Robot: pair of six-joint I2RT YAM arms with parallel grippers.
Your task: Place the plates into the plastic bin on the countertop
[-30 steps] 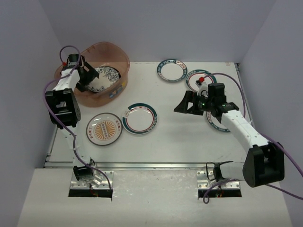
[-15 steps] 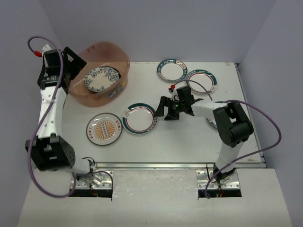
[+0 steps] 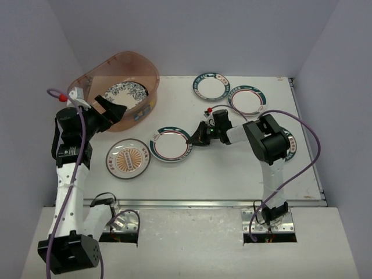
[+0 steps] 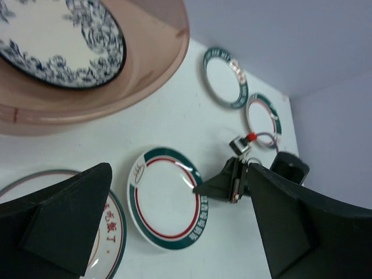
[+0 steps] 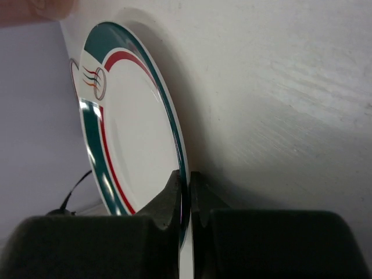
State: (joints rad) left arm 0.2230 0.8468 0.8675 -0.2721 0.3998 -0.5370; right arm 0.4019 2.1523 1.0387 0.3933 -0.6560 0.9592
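Note:
The plastic bin (image 3: 145, 72) stands at the back left of the countertop (image 3: 232, 168) with a blue floral plate (image 3: 129, 90) inside. My right gripper (image 3: 193, 138) is shut on the right rim of the red-and-teal plate (image 3: 168, 145); in the right wrist view the rim (image 5: 180, 168) is pinched between both fingers. My left gripper (image 3: 111, 109) hangs open and empty above the bin's near edge. An orange sunburst plate (image 3: 128, 158) lies left of the held plate.
Two teal-rimmed plates (image 3: 211, 86) (image 3: 247, 100) lie at the back right. Another plate (image 3: 289, 146) is partly hidden under the right arm. The metal front edge (image 3: 186, 203) runs along the near side.
My right gripper moved left to the red-and-teal plate and shut on its rim. My left arm pulled back out of the bin, leaving the blue floral plate inside.

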